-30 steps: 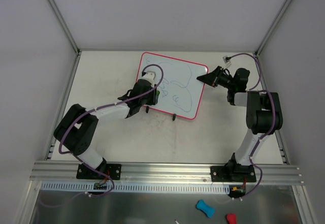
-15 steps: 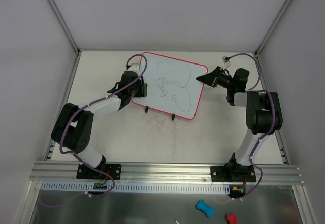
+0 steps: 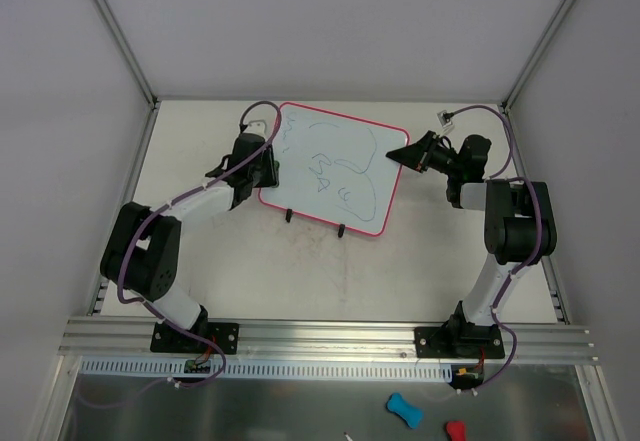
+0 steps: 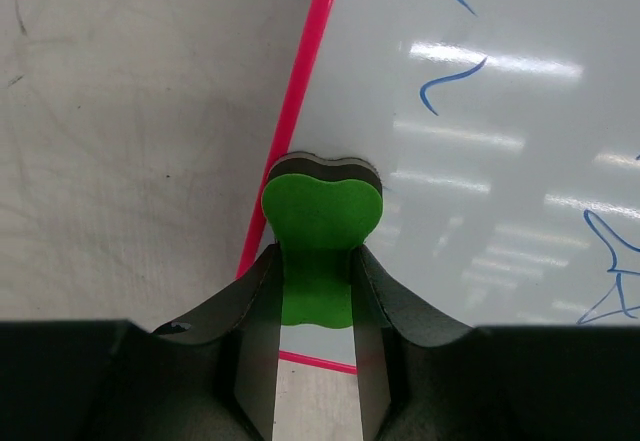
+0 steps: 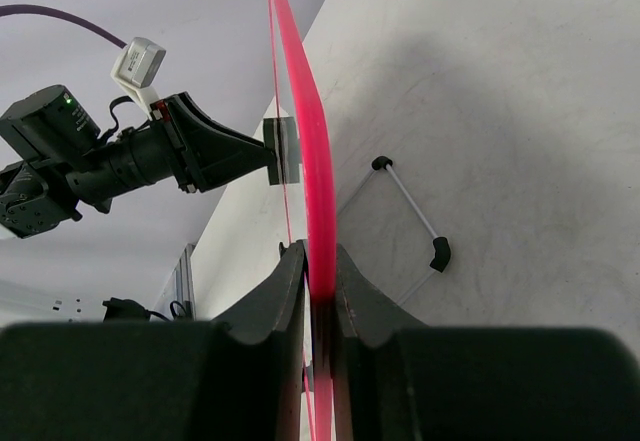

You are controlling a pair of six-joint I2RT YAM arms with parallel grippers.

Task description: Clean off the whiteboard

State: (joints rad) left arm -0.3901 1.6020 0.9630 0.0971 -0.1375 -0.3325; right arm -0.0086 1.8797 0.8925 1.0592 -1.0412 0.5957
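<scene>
The whiteboard (image 3: 345,166) has a pink-red frame and two black feet and stands tilted on the table, with blue scribbles across its middle. My left gripper (image 3: 268,169) is shut on a green eraser (image 4: 320,223) with a dark felt underside, pressed on the board at its left edge (image 4: 300,81). Blue marks (image 4: 452,79) show beyond the eraser in the left wrist view. My right gripper (image 3: 402,153) is shut on the board's right edge; in the right wrist view the pink frame (image 5: 313,191) runs between the jaws.
The board's wire stand with a black foot (image 5: 438,252) rests on the table behind it. An aluminium rail (image 3: 330,339) runs along the near edge. A blue piece (image 3: 403,409) and a red piece (image 3: 455,429) lie below the rail.
My left gripper has slid the eraser leftward across the board, from its left-middle to its left edge. Scribbles on the left part still show. The right gripper has not moved.
</scene>
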